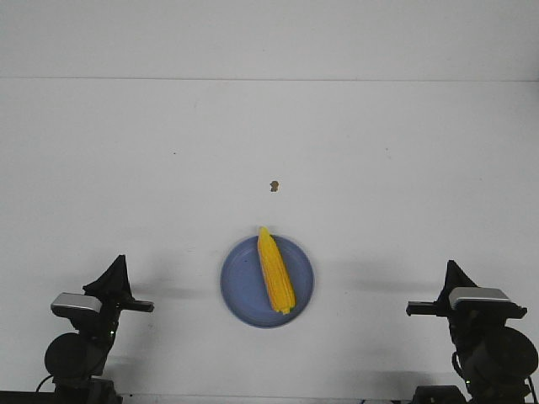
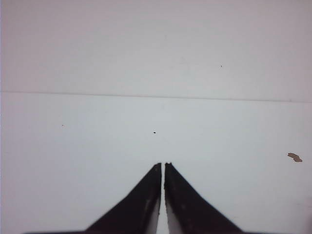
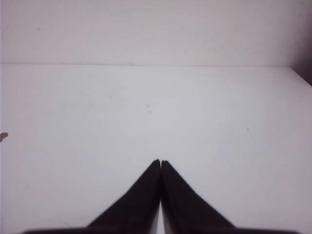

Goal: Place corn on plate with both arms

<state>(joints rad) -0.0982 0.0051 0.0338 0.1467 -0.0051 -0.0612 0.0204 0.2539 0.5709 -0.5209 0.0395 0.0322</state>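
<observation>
Corn (image 1: 275, 271) lying on plate (image 1: 244, 286), job looks done. Left hand (image 2: 162, 165) and right hand (image 3: 160, 162) pinched together, holding nothing, well apart from plate.

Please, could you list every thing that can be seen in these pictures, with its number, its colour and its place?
bright yellow corn cob: one, yellow, lying on the plate, its pointed end away from the robot and just past the far rim.
round periwinkle-blue plate: one, blue, on the table between the two arms, near the robot.
small brown speck: one, brown, on the table beyond the plate.
white table: one, white, under everything.
left gripper: one, black, near the table's left front edge, jaws shut, holding nothing.
right gripper: one, black, near the right front edge, jaws shut, holding nothing.
</observation>
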